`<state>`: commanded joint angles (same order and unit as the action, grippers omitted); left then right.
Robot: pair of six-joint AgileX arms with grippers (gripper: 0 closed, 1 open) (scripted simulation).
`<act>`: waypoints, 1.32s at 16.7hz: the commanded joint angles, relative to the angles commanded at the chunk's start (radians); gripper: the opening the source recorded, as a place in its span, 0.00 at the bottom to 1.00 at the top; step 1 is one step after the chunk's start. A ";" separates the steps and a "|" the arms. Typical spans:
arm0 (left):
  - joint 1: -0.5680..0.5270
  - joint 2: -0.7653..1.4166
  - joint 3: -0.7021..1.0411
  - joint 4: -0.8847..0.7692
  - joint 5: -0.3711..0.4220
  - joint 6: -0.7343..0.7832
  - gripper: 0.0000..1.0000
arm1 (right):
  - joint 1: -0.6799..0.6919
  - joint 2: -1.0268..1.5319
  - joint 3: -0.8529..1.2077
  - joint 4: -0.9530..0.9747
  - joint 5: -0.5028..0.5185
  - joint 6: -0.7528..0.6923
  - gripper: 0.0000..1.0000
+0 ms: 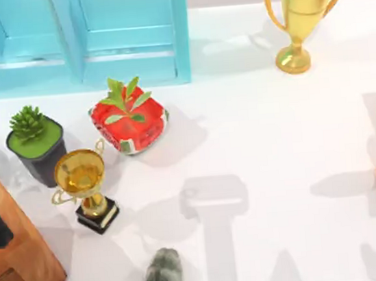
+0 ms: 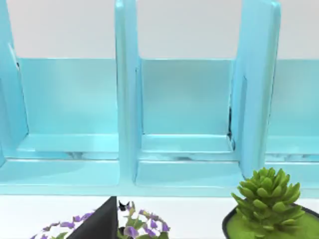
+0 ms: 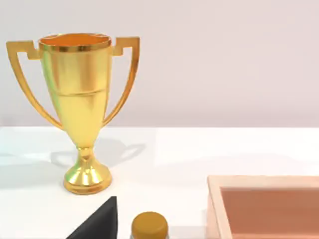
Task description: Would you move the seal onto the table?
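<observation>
The seal is out of view. The white table [image 1: 273, 140] lies broad and bare in its middle, with arm shadows across it. A black wedge of my left gripper [image 2: 97, 224] shows in the left wrist view, facing the turquoise cabinet [image 2: 184, 114] over purple flowers [image 2: 134, 226] and a green succulent [image 2: 266, 199]. A black wedge of my right gripper [image 3: 99, 221] shows in the right wrist view, near a brown round cap [image 3: 149, 225] and in front of the tall gold trophy [image 3: 82, 104].
The cabinet [image 1: 82, 38] stands at the back left and the tall trophy [image 1: 302, 14] at the back right. A red pot [image 1: 129, 122], a dark succulent pot [image 1: 37, 142], a small trophy [image 1: 84, 181], a wooden block [image 1: 21, 258] and a grey-green stone [image 1: 162, 272] crowd the left. A pinkish tray [image 3: 264, 206] lies beside the cap.
</observation>
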<state>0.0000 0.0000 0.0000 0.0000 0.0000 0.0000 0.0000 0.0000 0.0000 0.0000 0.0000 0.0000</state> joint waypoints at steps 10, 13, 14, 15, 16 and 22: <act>0.000 0.000 0.000 0.000 0.000 0.000 1.00 | -0.130 0.380 0.351 -0.330 0.000 -0.127 1.00; 0.000 0.000 0.000 0.000 0.000 0.000 1.00 | -0.211 0.665 0.582 -0.542 -0.001 -0.207 1.00; 0.000 0.000 0.000 0.000 0.000 0.000 1.00 | -0.239 0.765 0.662 -0.615 -0.001 -0.235 1.00; 0.000 0.000 0.000 0.000 0.000 0.000 1.00 | -0.267 0.864 0.741 -0.688 -0.001 -0.262 1.00; 0.000 0.000 0.000 0.000 0.000 0.000 1.00 | -0.295 0.962 0.819 -0.759 -0.001 -0.289 1.00; 0.000 0.000 0.000 0.000 0.000 0.000 1.00 | -0.440 1.438 1.217 -1.131 -0.002 -0.431 1.00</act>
<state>0.0000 0.0000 0.0000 0.0000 0.0000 0.0000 -0.4403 1.4377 1.2173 -1.1313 -0.0020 -0.4308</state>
